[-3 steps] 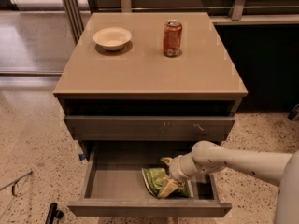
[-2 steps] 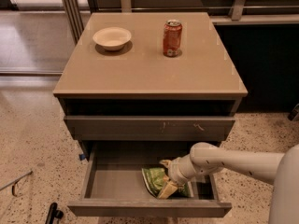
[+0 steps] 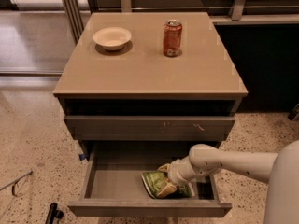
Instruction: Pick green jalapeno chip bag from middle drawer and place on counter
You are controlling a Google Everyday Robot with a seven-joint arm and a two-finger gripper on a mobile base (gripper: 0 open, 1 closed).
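gripper: the gripper (image 3: 164, 180) is reaching down into the open drawer (image 3: 149, 208), sitting right on the chip bag (image 3: 153, 183) towards the drawer's right side.
grip: i cannot tell whether it is clamping the bag or just pressing against it; the pale tips are showing above and below the green foil, nothing more certain.
bag: it is lying on the drawer floor, near the front wall, right of centre, and not lifting yet.
change: hardly anything is moving. against a second ago, the arm (image 3: 233, 162) is holding almost the same pose, and the bag is staying in the same spot.
meaning: this is looking like the grasp settling, with the pick not yet under way; the lift and the carry to the top are both still to come.
counter: the counter (image 3: 149, 71) is waiting above, with a pale bowl (image 3: 112, 37) at the back left and a soda can (image 3: 172, 38) at the back, right of centre, well apart from each other.
landing room: the front half of the top is looking like the natural place for the bag.
in the way: the closed drawer front (image 3: 149, 127) just above is overhanging the back of the open one, so the bag is probably needing to come forward before rising.
risk: glossy foil may be slipping under a weak hold.
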